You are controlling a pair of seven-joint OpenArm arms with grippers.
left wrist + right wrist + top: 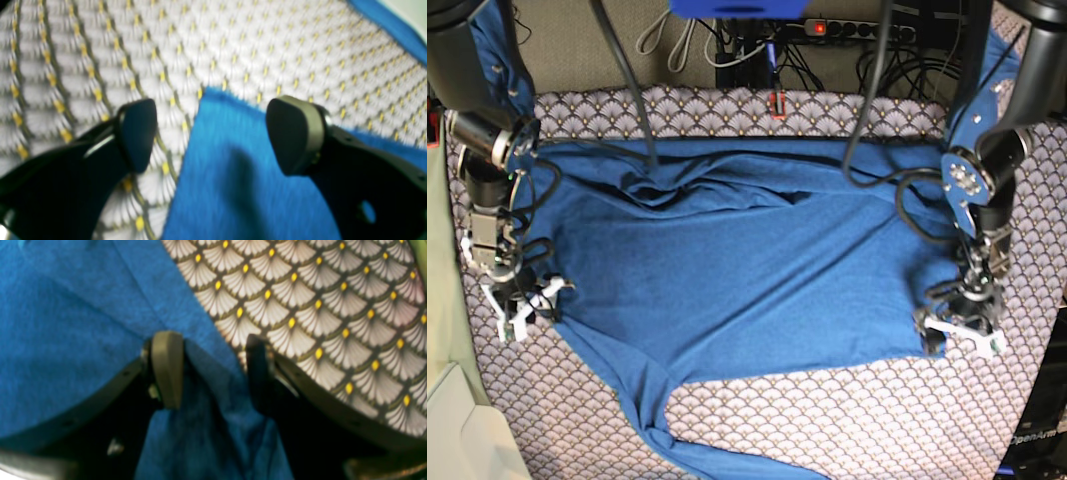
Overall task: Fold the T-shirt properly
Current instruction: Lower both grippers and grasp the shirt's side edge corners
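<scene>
The blue T-shirt [747, 260] lies spread across the scallop-patterned table cloth [847, 410], one long sleeve trailing toward the front edge. My left gripper [958, 333] hovers at the shirt's right-hand corner. In the blurred left wrist view it [215, 133] is open wide, with the corner of the shirt [233, 173] lying flat between the fingers. My right gripper [522, 303] sits low at the shirt's left edge. There its fingers [166, 370] stand apart astride a bunched fold of the shirt [206, 413], which fills the gap between them.
Cables and a power strip [832, 28] run along the back of the table. A white object [462, 430] sits off the front left corner. Bare cloth [333, 306] lies outside each shirt edge.
</scene>
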